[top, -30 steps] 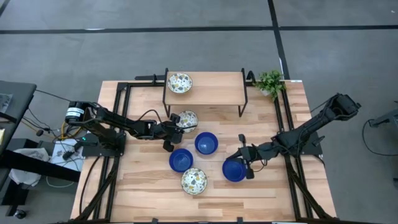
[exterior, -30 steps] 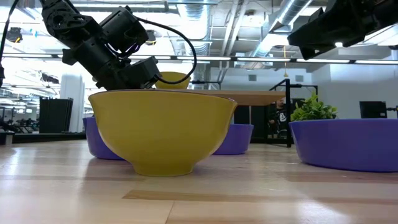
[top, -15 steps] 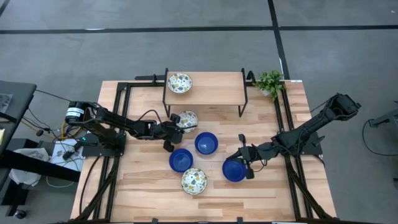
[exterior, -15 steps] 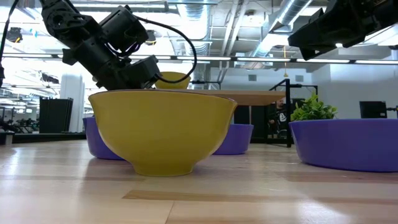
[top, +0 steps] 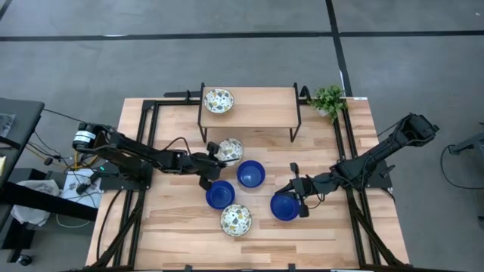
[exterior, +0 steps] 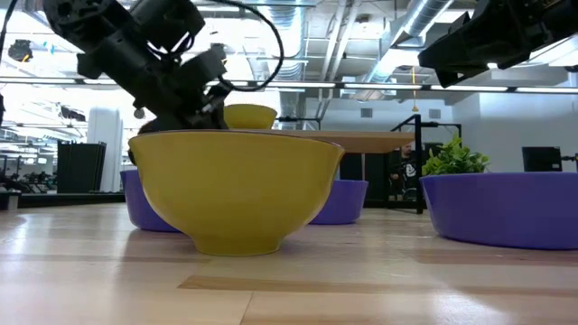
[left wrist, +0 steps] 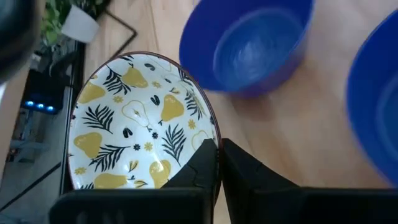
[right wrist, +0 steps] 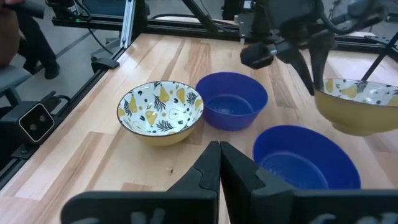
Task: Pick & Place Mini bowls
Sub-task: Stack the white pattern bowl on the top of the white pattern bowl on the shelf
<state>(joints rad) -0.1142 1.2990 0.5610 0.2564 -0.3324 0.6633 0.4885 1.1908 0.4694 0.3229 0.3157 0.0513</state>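
Left gripper (top: pixel 215 153): my jaws are clamped on the rim of a patterned mini bowl (top: pixel 229 149), one finger inside, one outside; bowl is carried clear of the worktop (top: pixel 325 227).
Right gripper (top: pixel 293 193): jaws pressed together well above a blue mini bowl (top: pixel 284 206); they hold nothing.
Other bowls: two blue (top: pixel 250 174) mid-worktop, one patterned (top: pixel 236 220) near the front, one patterned (top: pixel 218 100) on the shelf (top: pixel 261 106).

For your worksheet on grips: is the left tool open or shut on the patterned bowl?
Shut: the left tool pinches the rim of the patterned bowl, fingers together.
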